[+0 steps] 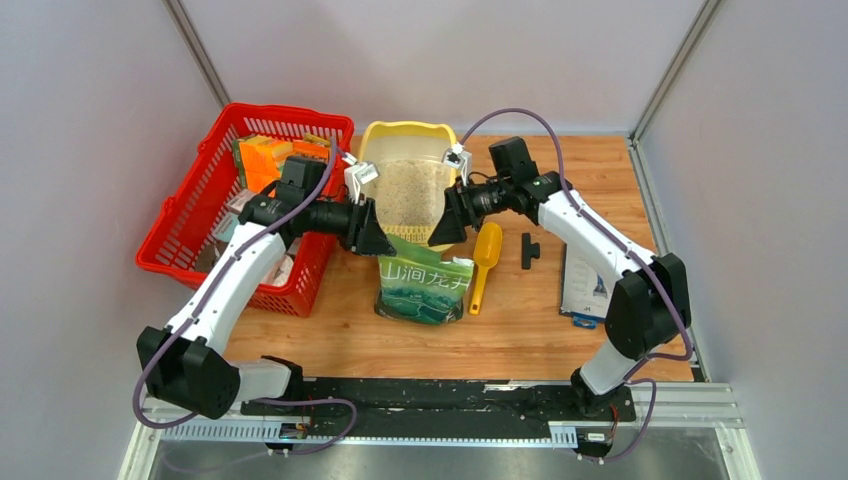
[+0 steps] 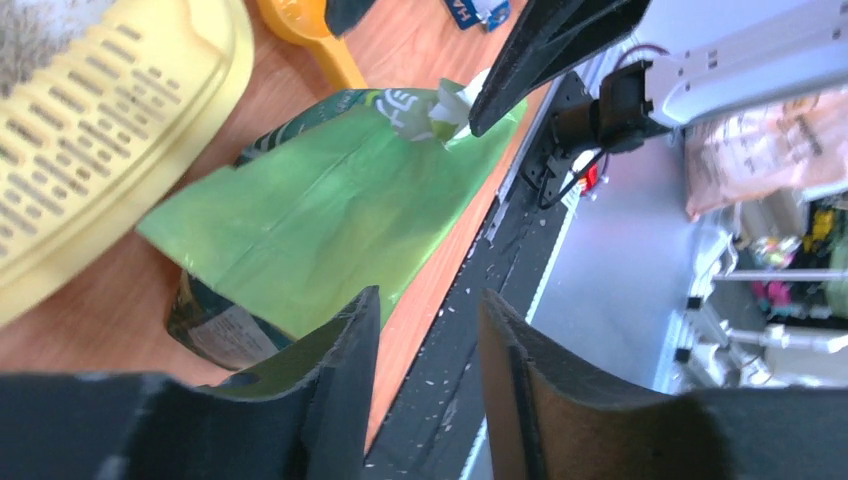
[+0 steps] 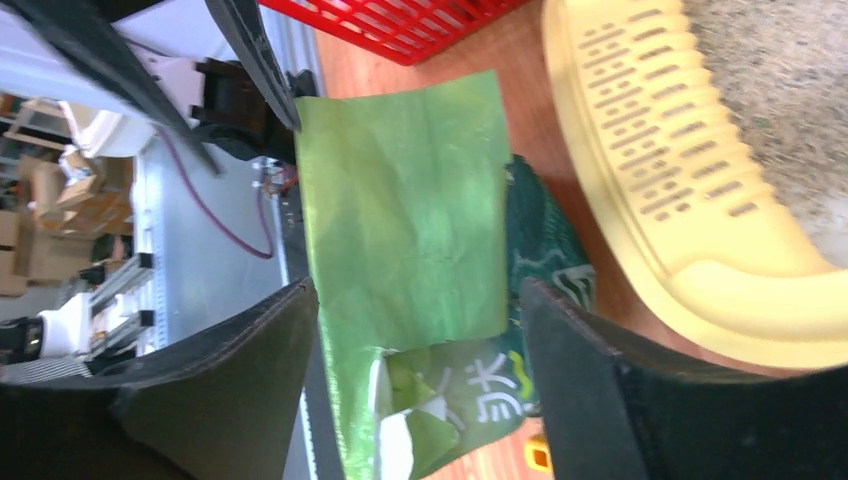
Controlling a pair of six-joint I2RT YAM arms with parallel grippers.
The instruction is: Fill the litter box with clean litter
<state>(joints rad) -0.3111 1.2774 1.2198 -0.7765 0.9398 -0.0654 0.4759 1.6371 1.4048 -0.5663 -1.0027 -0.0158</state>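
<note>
Green and limp, the pouch (image 1: pixel 425 292) is laid just on the near side of the litter box (image 1: pixel 405 129), which is already spread with clean litter (image 1: pixel 410 190); its top corners are judged best pinched. Left gripper (image 1: pixel 378 238) and right gripper (image 1: pixel 440 232) are parted, empty.

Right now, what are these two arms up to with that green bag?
Both arms are working at a green pouch sitting on the table just in front of the pale yellow litter box. The left gripper and right gripper flank its top from either side, jaws apart; whether either actually grips it isn't clear. The box already holds a bed of beige litter. A yellow scoop lies beside the pouch.
</note>
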